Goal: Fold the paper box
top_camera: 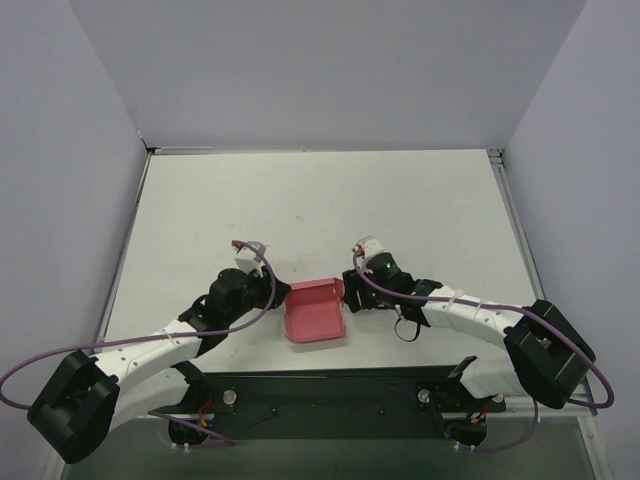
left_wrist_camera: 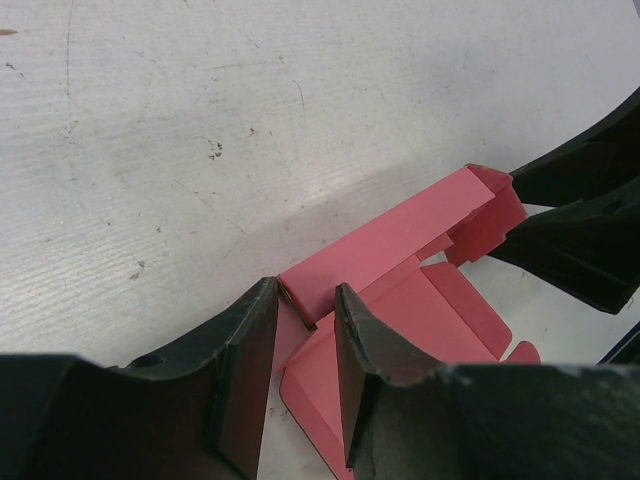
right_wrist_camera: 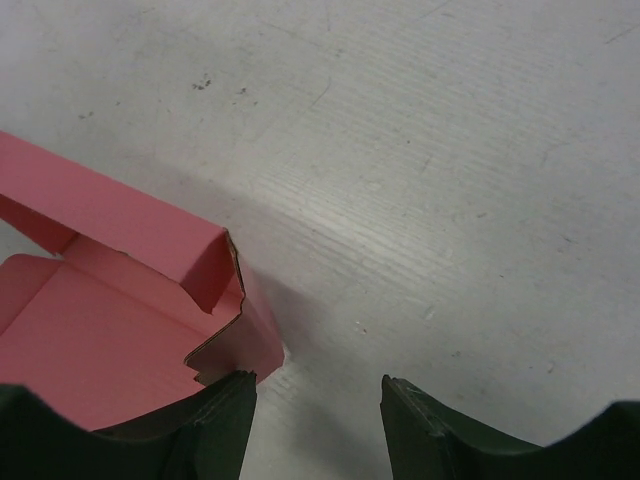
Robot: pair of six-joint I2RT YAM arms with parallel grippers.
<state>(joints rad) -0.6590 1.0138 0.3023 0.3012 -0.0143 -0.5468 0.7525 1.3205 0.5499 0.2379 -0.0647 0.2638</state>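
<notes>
The pink-red paper box [top_camera: 315, 312] lies between my two grippers near the table's front, its back wall raised and its side flaps partly up. My left gripper [top_camera: 281, 296] is at its left side. In the left wrist view the fingers [left_wrist_camera: 245, 340] straddle the left side flap of the box [left_wrist_camera: 400, 240] with a gap; the jaws are open. My right gripper [top_camera: 350, 292] is open at the box's right end. In the right wrist view its left finger [right_wrist_camera: 215, 420] touches the right corner flap of the box [right_wrist_camera: 120, 300]. The right gripper also shows in the left wrist view [left_wrist_camera: 585, 235].
The white table [top_camera: 330, 200] is walled by grey panels on the left, back and right. A black mounting rail [top_camera: 330, 390] runs along the near edge behind the arm bases. Purple cables loop along both arms.
</notes>
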